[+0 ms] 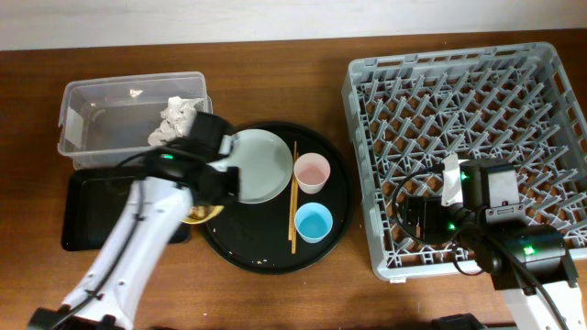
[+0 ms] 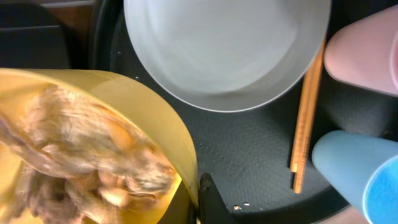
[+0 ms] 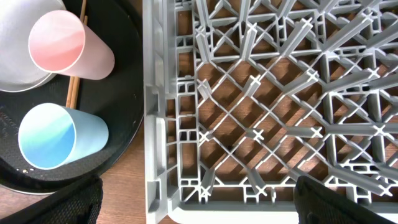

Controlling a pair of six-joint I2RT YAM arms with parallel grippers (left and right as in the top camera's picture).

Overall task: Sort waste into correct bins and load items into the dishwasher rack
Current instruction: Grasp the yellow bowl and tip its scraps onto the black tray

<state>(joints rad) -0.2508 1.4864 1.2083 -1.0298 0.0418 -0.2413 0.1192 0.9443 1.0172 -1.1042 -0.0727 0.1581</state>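
brown wooden bench [image 1: 275, 302]. left jaws clenched on the rim of the yellow bowl [image 2: 143, 106], at the round black tray [image 1: 261, 234] edge beside the plate [image 1: 261, 165]. judgement: lift it level so the food scraps [image 2: 81, 168] stay in. right jaws spread wide over the dishwasher rack [image 3: 155, 124] corner. the left wrist view shows the scraps best; overhead, the arm covers part of them.

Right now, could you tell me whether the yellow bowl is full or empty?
Not empty: the left wrist view shows beige-brown food scraps heaped inside the yellow bowl.
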